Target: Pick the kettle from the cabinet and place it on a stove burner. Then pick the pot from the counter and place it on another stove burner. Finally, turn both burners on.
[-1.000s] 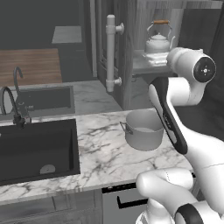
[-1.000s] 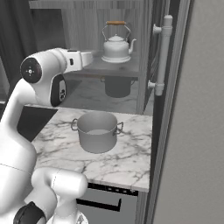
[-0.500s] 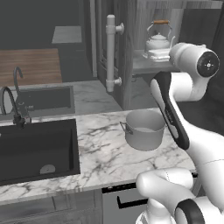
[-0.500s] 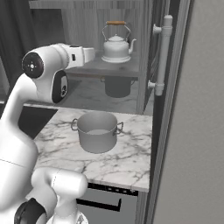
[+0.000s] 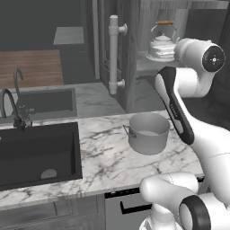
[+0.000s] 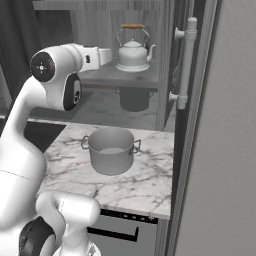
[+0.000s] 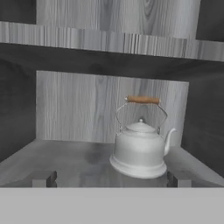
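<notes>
The kettle [image 7: 140,151] stands upright on the shelf inside the open cabinet [image 5: 134,49], its brown-topped handle arched above the lid and its short spout pointing to the right in the hand view. Nothing touches it.

Over the last second the arm's wrist has swung further toward the cabinet opening: in the left base view the round white joint has moved from beside the shelf edge to right next to the kettle [image 5: 161,45], and in the right base view the hand's white end now reaches almost to the kettle [image 6: 133,52]. The kettle itself has not shifted on its shelf.

The jaws [image 7: 109,179] stand wide, holding nothing; their 2 dark tips show low in the hand view, 1 to each side of the kettle's base and short of it. So the reach is lined up and closing in, but the grasp is not yet made.

The pot [image 5: 148,132] sits untouched on the marble surface [image 5: 103,152] below the cabinet, with its 2 small side handles showing. The long white bar handle [image 6: 186,62] of the cabinet door stands off to the side, clear of the arm's path.

By my reading the task is at its very first step: the kettle has still to be gripped, likely at the handle or body, and lifted out before anything goes to a burner.
</notes>
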